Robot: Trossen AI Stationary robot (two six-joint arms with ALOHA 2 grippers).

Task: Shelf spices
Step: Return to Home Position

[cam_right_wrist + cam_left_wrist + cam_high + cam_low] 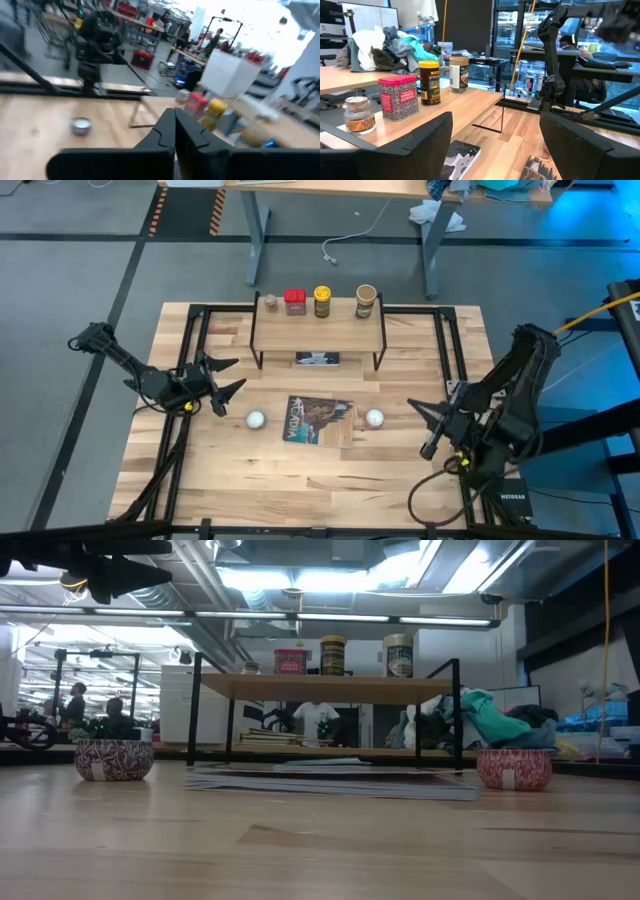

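The shelf (318, 328) stands at the table's far middle on thin black legs. Four spices rest by their bases in a row on its board: a tiny brownish jar (270, 302), a red tin (295, 301), a dark yellow-lidded jar (322, 301) and a wider tan jar (366, 301). The left wrist view shows the same row, from the tiny jar (359, 115) to the tan jar (459, 74). My left gripper (234, 375) hangs open left of the shelf, level, holding nothing. My right gripper (174, 127) is shut and empty above the table's right part (425, 425).
A flat picture book (320, 420) lies in the table's middle between two white candles in patterned tins. A dark-and-white book lies under the shelf. Black rails (195, 340) run along the table's sides. Bare wood lies near the front edge.
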